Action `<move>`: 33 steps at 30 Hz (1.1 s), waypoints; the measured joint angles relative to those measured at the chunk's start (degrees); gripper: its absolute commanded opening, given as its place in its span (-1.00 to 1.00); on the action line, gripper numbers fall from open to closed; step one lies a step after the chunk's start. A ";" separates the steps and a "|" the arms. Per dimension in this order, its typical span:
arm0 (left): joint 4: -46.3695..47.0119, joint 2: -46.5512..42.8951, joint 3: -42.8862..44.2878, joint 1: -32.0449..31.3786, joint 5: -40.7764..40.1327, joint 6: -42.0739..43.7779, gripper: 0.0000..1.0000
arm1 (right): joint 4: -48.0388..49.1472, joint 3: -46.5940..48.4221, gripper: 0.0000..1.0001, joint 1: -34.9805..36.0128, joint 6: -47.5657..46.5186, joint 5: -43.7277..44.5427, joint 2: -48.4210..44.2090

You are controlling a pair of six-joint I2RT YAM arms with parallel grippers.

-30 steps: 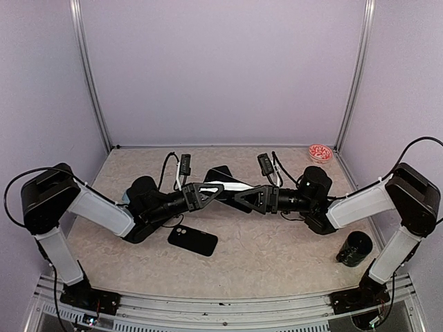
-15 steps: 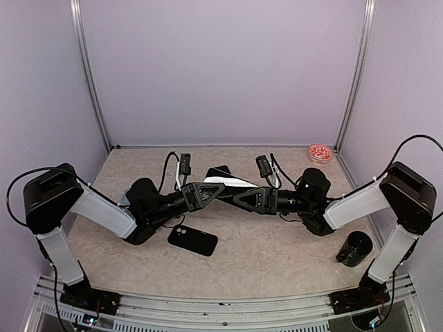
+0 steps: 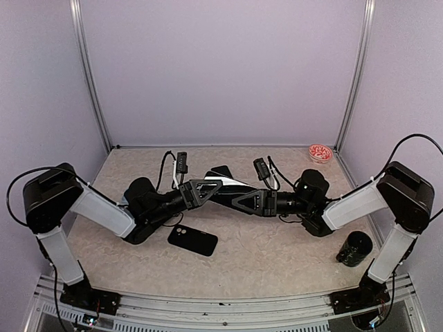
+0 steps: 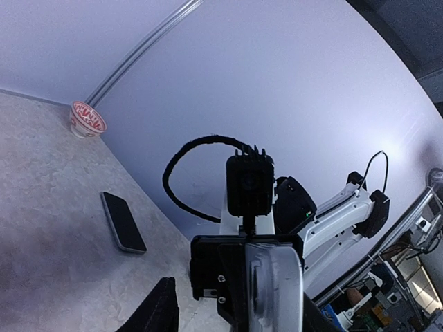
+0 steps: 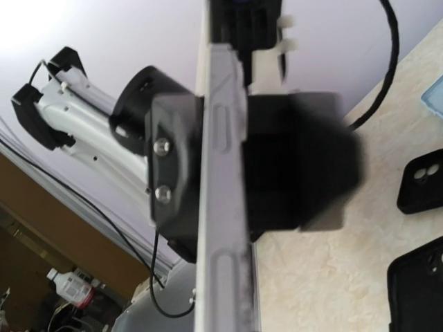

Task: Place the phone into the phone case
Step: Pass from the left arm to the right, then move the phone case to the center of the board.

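The phone (image 3: 232,185) hangs above the table's middle and shows as a thin silver edge (image 5: 223,180) in the right wrist view. My right gripper (image 3: 234,198) is shut on it from the right. My left gripper (image 3: 210,189) faces it from the left with its jaws apart. One dark finger (image 4: 159,312) stands clear of the phone's rounded silver side (image 4: 277,283), with table showing in the gap. The black phone case (image 3: 193,240) lies flat in front of the grippers, its camera cutout (image 5: 422,181) showing. It is empty.
A second dark slab with a light rim (image 4: 123,222) lies on the table behind the grippers (image 3: 221,171). A red-and-white bowl (image 3: 320,153) sits in the back right corner. A dark cylinder (image 3: 356,249) stands by the right arm's base. Walls close three sides.
My right gripper has shut on the phone and crept a little left. My left gripper's jaws, shut on the phone before, have come apart.
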 measured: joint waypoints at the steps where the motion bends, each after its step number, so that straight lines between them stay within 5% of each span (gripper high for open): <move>1: -0.11 -0.07 -0.37 0.28 -0.37 0.04 0.32 | -0.17 0.00 -1.00 0.00 -0.07 -0.09 0.00; 9: -6.69 -4.59 -5.01 1.73 -2.97 2.27 0.97 | -6.16 -0.52 -1.00 -0.02 -3.87 0.20 -1.99; 25: -37.77 -17.99 -5.66 1.99 -11.21 12.02 0.98 | -27.04 -2.54 -1.00 -1.29 -16.61 7.78 -13.42; 33: -53.96 -19.15 -0.87 2.01 -15.17 24.26 0.98 | -37.99 -2.56 -1.00 -2.69 -23.56 12.68 -20.52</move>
